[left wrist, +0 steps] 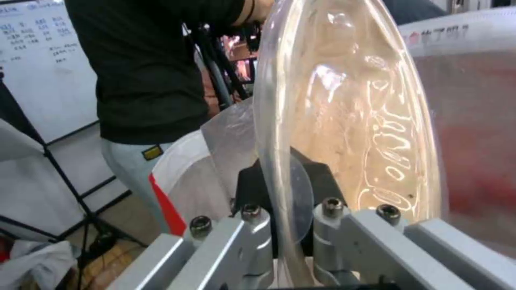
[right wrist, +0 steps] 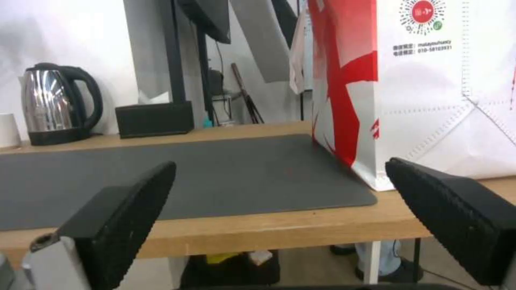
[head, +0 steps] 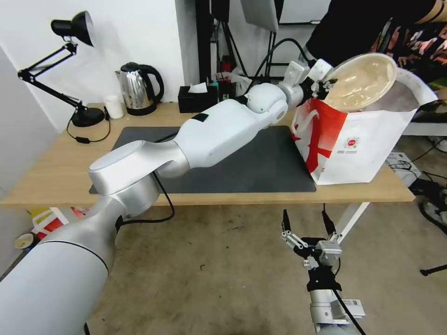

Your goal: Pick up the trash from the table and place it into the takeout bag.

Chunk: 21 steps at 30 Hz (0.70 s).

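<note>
left gripper (head: 320,88) up in the upper right of the head view, fingers clamped on the rim of the shallow beige bowl (head: 361,83), bowl tipped on edge right over the open mouth of the takeout bag (head: 358,144). the bag stands on the right end of the table (head: 56,172), overlapping the dark grey mat (head: 260,167). right gripper (head: 307,228) low at the lower right, below the table edge, fingers wide apart, holding nothing.
</note>
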Motion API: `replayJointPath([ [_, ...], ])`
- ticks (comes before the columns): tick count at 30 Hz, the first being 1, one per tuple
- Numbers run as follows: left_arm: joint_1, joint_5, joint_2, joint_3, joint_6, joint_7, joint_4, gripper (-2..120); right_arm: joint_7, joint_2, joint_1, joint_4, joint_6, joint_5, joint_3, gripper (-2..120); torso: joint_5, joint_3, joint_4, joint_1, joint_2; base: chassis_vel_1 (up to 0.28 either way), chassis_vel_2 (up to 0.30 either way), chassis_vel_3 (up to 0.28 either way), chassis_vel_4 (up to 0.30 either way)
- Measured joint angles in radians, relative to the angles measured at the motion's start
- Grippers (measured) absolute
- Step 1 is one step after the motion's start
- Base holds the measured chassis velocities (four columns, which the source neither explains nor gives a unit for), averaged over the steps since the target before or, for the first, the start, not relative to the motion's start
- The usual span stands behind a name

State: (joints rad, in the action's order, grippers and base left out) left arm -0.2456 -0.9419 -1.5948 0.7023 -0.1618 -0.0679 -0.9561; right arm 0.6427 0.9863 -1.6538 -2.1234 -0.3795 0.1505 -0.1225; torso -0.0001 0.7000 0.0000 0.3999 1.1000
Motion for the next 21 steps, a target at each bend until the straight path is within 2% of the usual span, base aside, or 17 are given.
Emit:
replayJointPath([
  [12,0.008,0.022,0.000,0.004,-0.010,0.002,0.005,3,0.000,0.000,0.000,0.000,0.000,0.000,0.000,100,0.0000,0.000,0.0000,0.000,0.000,0.000,0.000,0.000,0.000],
  [15,0.008,0.021,0.001,0.000,-0.025,0.002,0.004,17,0.000,0.000,0.000,0.000,0.000,0.000,0.000,100,0.0001,0.000,0.0001,0.000,0.000,0.000,0.000,0.000,0.000],
  [17,0.007,0.019,0.001,-0.001,-0.027,0.002,0.004,21,0.000,0.000,0.000,0.000,0.000,0.000,0.000,100,0.0001,0.000,0.0001,0.000,0.000,0.000,0.000,0.000,0.000],
  [19,0.004,0.016,0.001,-0.002,-0.030,0.002,0.000,32,0.000,0.000,0.000,0.000,0.000,0.000,0.000,100,0.0001,0.000,0.0001,0.000,0.000,0.000,0.000,0.000,0.000],
  [21,0.003,0.014,0.001,-0.002,-0.031,0.002,0.000,36,0.000,0.000,0.000,0.000,0.000,0.000,0.000,100,0.0001,0.000,0.0000,0.000,0.000,0.000,0.000,0.000,0.000],
])
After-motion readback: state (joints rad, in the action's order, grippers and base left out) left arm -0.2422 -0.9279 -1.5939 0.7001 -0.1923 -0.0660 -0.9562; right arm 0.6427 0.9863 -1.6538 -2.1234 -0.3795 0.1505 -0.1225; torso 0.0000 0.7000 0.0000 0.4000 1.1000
